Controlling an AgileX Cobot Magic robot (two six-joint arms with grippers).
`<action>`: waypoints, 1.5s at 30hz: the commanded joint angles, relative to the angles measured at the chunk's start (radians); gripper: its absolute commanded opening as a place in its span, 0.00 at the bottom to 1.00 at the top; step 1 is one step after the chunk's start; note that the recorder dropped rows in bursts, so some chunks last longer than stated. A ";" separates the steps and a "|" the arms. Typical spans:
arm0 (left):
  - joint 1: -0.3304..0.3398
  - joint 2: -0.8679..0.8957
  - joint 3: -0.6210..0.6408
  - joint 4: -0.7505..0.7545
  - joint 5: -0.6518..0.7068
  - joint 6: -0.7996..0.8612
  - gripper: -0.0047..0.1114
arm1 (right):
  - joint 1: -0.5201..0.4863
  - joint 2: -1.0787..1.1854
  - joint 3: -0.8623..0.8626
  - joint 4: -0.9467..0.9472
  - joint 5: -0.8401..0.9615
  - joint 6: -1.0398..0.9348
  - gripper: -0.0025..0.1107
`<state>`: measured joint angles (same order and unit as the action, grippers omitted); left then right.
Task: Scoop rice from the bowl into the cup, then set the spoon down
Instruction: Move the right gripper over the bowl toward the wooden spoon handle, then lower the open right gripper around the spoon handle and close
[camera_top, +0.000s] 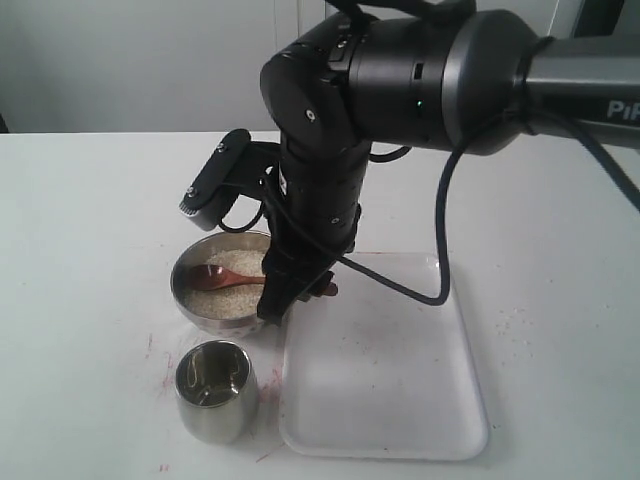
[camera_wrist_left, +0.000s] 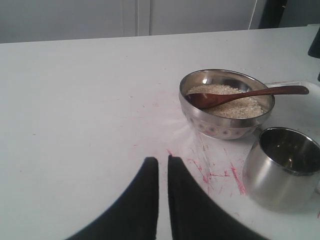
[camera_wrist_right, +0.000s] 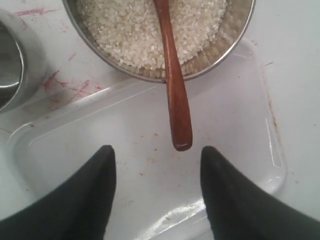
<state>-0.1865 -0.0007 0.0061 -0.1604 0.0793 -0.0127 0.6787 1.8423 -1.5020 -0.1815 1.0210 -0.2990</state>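
We are at the grasp: the right gripper (camera_wrist_right: 156, 150), low in frame, stands open either side of the handle tip of the spoon (camera_wrist_right: 176, 100) and must close, while the left gripper (camera_wrist_left: 161, 161) is slightly open and empty.

a steel bowl (camera_top: 200, 312) sits on the white counter (camera_top: 90, 230) and holds rice (camera_top: 232, 292). a dark wooden spoon (camera_top: 215, 273) lies with its head on the rice, its handle running out over the bowl's right rim. the black right arm (camera_top: 325, 170) bends down there, its claw (camera_top: 285, 298) at the handle; how the fingers stand is hidden. a steel cup (camera_top: 215, 405) stands near the bowl on the camera's side, just beside a clear tray (camera_top: 400, 400). faint red marks (camera_top: 150, 345) streak the counter.
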 joint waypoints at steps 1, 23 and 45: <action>-0.001 0.001 -0.006 -0.010 -0.003 -0.006 0.16 | 0.000 -0.001 -0.003 0.006 -0.008 -0.037 0.47; -0.001 0.001 -0.006 -0.010 -0.003 -0.006 0.16 | 0.000 0.090 0.003 0.024 -0.051 -0.282 0.51; -0.001 0.001 -0.006 -0.010 -0.003 -0.006 0.16 | -0.011 0.161 0.003 -0.083 -0.087 -0.273 0.52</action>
<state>-0.1865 -0.0007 0.0061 -0.1604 0.0793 -0.0127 0.6787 1.9978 -1.5020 -0.2534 0.9416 -0.5688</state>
